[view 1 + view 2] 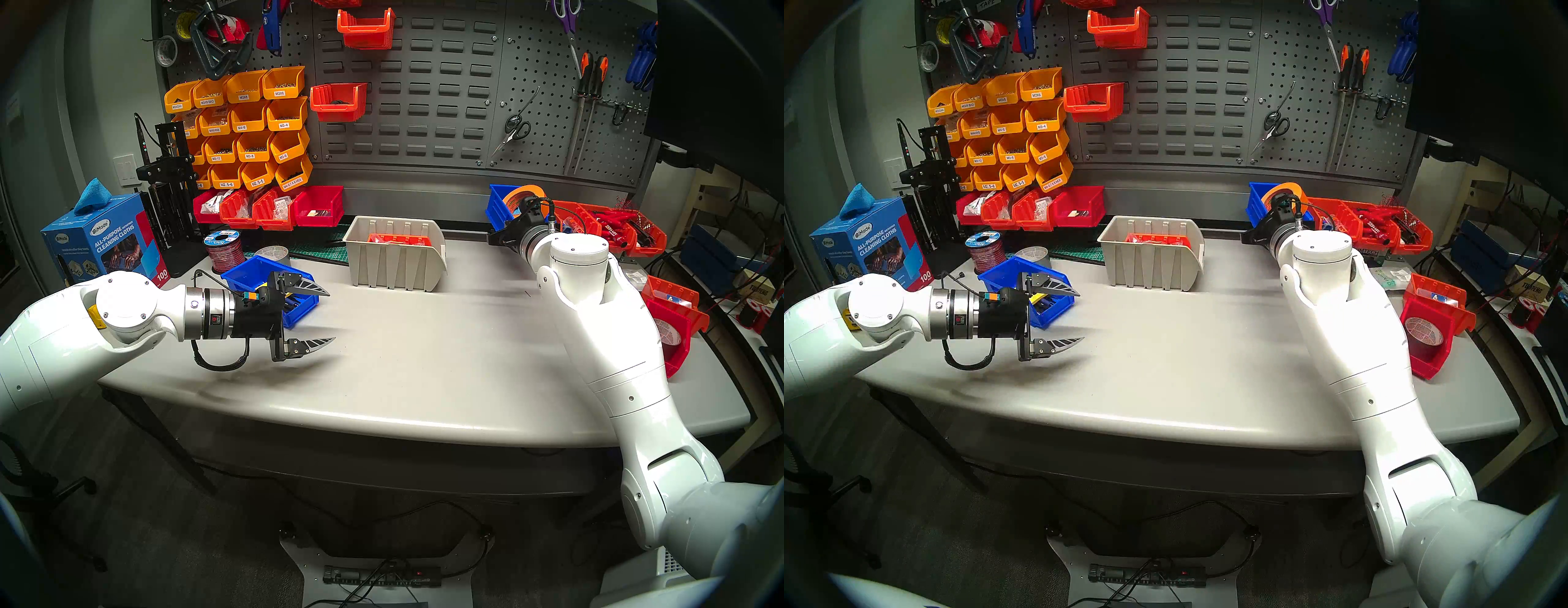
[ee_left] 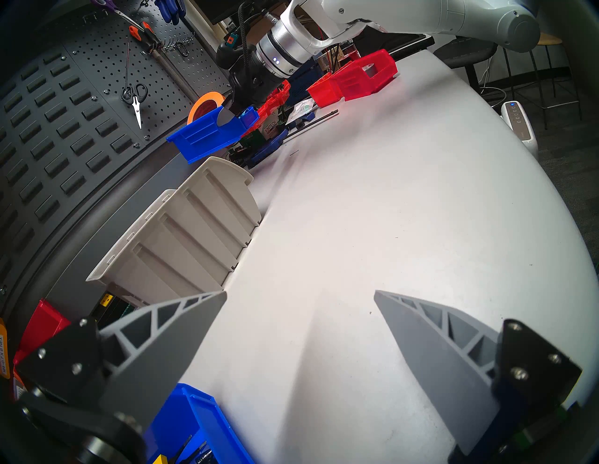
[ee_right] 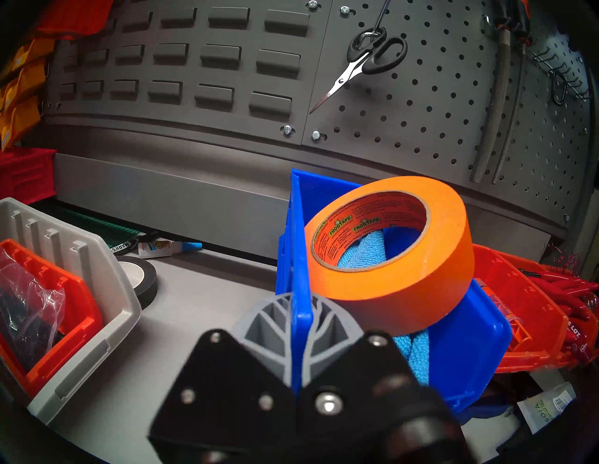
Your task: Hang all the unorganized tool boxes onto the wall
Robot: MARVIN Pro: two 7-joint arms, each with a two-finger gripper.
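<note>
My right gripper [image 3: 299,304] is shut on the side wall of a blue tool box [image 3: 470,340] at the table's back right. That box is tilted and holds an orange tape roll [image 3: 421,259] and a blue cloth. It also shows in the head view as the blue tool box [image 1: 499,206], just below the wall [image 1: 424,85], a dark grey pegboard. A second blue tool box [image 1: 254,271] sits at the left, right behind my open left gripper [image 1: 331,316], which holds nothing. The beige ribbed tool box [image 1: 394,259] stands mid-table with an orange-red bin inside.
Two orange-red bins [image 1: 339,99] hang on the louvre panel, with yellow labelled bins [image 1: 246,127] to their left. Red bin rows [image 1: 611,229] line the back right, and a red bin [image 1: 674,331] lies near the right edge. A wire spool [image 1: 225,250] and a cloth box [image 1: 106,242] stand at the left.
</note>
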